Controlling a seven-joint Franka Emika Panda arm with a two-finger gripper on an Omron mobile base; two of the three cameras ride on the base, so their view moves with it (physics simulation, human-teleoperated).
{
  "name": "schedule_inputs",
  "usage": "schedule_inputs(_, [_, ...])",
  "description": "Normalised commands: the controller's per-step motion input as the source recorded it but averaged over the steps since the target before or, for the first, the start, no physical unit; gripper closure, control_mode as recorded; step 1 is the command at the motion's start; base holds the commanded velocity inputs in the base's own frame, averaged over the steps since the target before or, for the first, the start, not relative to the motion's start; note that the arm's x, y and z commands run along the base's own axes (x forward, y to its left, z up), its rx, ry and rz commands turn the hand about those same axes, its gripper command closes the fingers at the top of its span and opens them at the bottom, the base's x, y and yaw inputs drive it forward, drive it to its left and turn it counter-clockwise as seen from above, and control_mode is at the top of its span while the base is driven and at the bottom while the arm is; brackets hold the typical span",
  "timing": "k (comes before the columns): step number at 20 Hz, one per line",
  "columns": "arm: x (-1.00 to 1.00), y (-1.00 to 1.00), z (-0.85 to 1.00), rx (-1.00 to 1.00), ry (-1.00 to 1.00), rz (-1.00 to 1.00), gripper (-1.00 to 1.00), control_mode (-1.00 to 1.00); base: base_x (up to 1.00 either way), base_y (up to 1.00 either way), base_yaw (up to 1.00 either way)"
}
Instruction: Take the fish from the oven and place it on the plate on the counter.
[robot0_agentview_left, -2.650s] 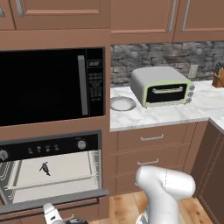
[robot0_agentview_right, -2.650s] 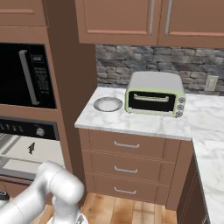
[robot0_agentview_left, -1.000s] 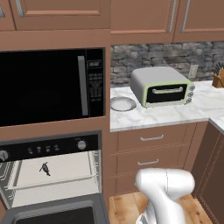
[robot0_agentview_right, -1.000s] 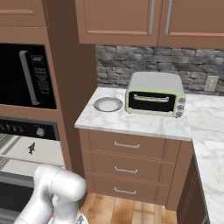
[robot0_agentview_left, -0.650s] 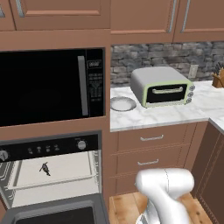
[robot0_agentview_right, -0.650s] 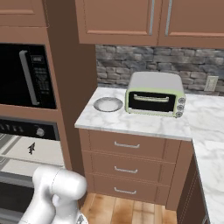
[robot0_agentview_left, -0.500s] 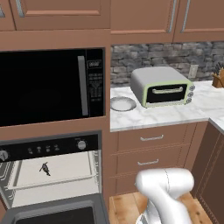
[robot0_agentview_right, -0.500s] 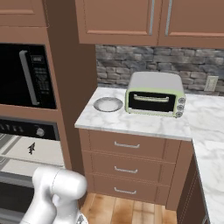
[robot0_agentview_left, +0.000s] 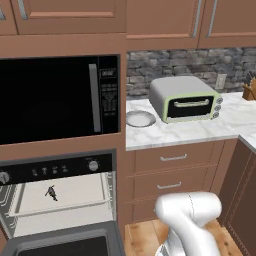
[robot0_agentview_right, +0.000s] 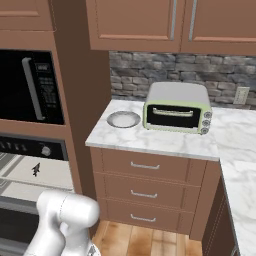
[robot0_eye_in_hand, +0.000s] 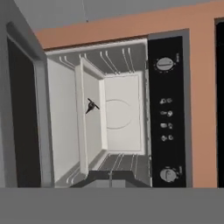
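Oven (robot0_agentview_left: 60, 200) door stands open. The fish (robot0_agentview_left: 50, 192) lies on the pale tray (robot0_agentview_left: 75, 197) inside, toward its left side, untouched. The gripper's (robot0_eye_in_hand: 110, 176) fingers are pressed together, holding nothing, in front of the oven cavity. The plate (robot0_agentview_left: 140, 119) sits at the counter's (robot0_agentview_left: 200, 131) left end, beside the toaster oven (robot0_agentview_left: 186, 99).

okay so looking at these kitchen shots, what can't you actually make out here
- Fish: too small in both base views and the hand view to tell head from tail.
- Oven door: cut off by the left base view's bottom edge.
- Plate: whether anything tiny lies on it, too small.
- Knife block: cut off by the right edge.
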Motion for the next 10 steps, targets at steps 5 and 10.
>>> schedule_inputs(5, [0.88, 0.22, 0.01, -0.03, 0.36, 0.00, 1.00, -1.00, 0.00, 0.00, 0.00])
schedule_inputs(10, [0.76, 0.22, 0.07, -0.01, 0.26, 0.00, 1.00, -1.00, 0.00, 0.00, 0.00])
